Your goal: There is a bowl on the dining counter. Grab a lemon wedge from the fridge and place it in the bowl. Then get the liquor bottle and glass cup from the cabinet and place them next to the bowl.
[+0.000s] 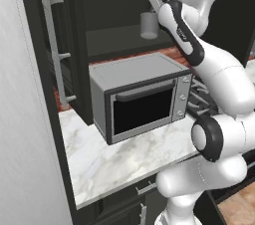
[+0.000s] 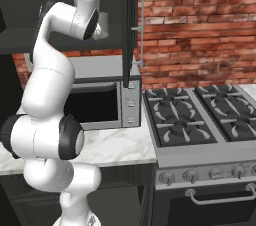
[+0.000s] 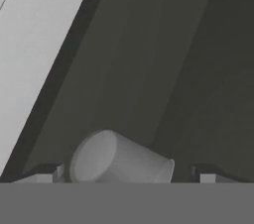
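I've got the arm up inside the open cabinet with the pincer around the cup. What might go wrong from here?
1. The pincer stands open with the glass cup between its fingertips; the cup looks tilted against the hand, so closing off-centre may tip it or squeeze it out.
2. The cup stands on a shelf above the microwave; a slip would probably drop it there.
3. The open cabinet door hangs close beside the arm and may get clipped on withdrawal.

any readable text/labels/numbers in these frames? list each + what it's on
None readable.
Microwave: control knobs only, no legible markings.
Stove: front knobs carry no legible numbers.
Glass cup in the cabinet, between the open gripper's fingertips: plain, no label.
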Tool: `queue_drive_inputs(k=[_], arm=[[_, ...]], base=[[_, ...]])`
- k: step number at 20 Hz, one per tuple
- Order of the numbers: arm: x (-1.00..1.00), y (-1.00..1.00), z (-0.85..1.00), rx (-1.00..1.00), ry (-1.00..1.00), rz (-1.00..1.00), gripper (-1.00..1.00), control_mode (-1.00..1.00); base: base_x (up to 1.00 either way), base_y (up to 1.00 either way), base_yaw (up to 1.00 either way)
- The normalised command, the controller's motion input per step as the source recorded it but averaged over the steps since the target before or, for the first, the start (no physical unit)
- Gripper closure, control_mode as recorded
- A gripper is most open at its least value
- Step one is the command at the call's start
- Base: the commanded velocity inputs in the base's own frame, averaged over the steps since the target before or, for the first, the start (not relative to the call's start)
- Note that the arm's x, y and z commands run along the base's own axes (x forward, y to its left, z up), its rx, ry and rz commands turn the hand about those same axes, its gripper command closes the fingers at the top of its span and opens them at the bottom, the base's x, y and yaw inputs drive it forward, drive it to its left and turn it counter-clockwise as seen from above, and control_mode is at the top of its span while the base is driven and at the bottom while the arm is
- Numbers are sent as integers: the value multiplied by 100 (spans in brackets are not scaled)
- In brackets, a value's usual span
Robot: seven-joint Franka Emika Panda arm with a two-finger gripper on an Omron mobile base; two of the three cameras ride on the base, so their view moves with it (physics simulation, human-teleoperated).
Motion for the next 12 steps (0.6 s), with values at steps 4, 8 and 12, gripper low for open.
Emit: queue_drive_inputs(k=[4,8,12], arm=[[35,-13,0,0,0,0,-100,-100],[40,-14,0,0,0,0,-100,-100],[38,-14,0,0,0,0,-100,-100]], base=[[0,0,0],[0,0,0],[0,0,0]])
